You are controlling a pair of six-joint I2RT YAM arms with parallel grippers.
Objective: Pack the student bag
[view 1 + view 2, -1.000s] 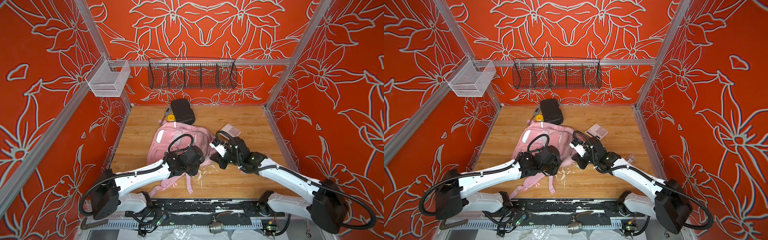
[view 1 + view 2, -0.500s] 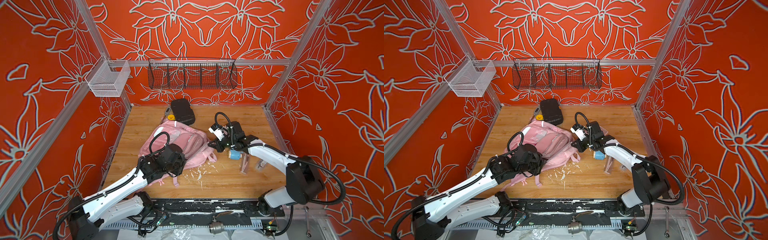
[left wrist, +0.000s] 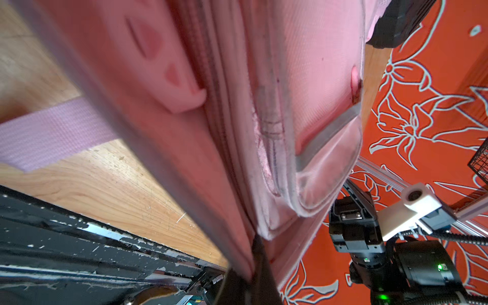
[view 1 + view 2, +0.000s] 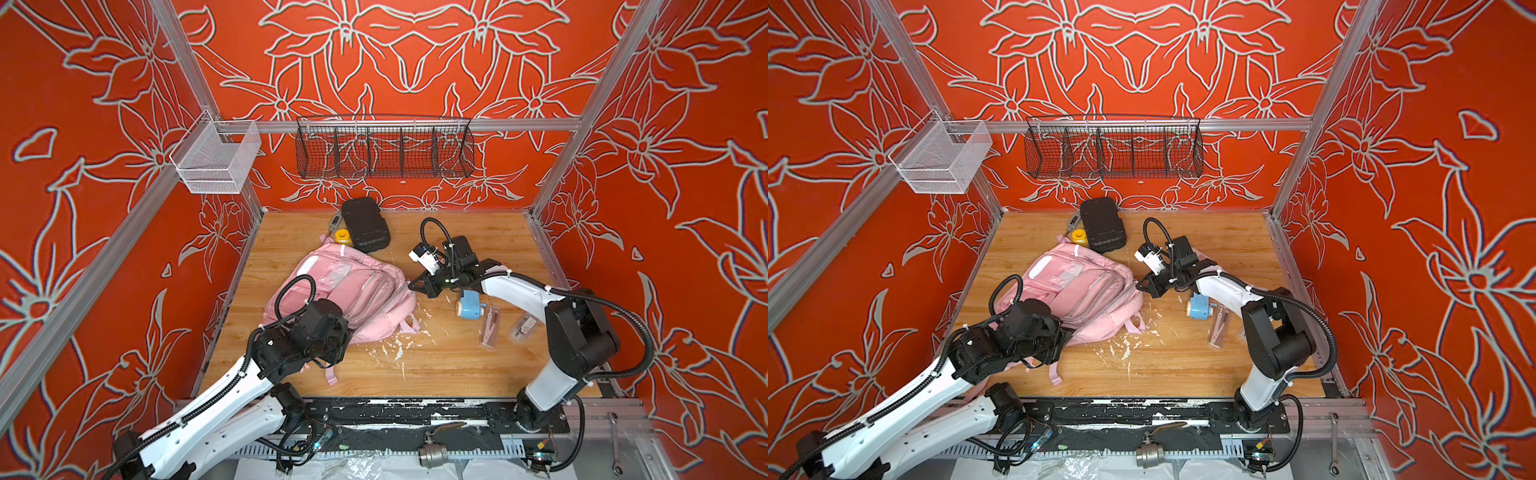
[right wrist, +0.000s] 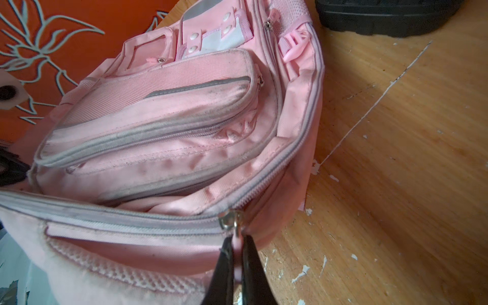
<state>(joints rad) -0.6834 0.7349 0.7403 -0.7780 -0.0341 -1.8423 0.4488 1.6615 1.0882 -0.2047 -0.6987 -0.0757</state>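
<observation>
The student bag (image 4: 353,286) (image 4: 1077,286), a pale pink backpack, lies front side up left of the table's middle. My left gripper (image 3: 254,250) is shut on pink fabric at the bag's near-left edge; in both top views its wrist (image 4: 309,332) (image 4: 1021,328) covers the jaws. My right gripper (image 5: 238,244) (image 4: 412,285) (image 4: 1139,285) is at the bag's right edge, shut on the pink pull tab of the main zip's slider (image 5: 227,220). On one side of the slider the zip gapes and pink lining (image 5: 171,206) shows.
A black hard case (image 4: 365,224) and a yellow roll (image 4: 342,235) lie behind the bag. A blue sharpener (image 4: 469,304) and two clear packets (image 4: 489,330) sit under the right arm. A black wire basket (image 4: 384,147) and a white mesh basket (image 4: 216,160) hang on the walls.
The left arm drew back toward the front left with the bag's edge. The right gripper moved toward the back along the bag's right side, uncovering the sharpener and packets. The bag shifted left.
</observation>
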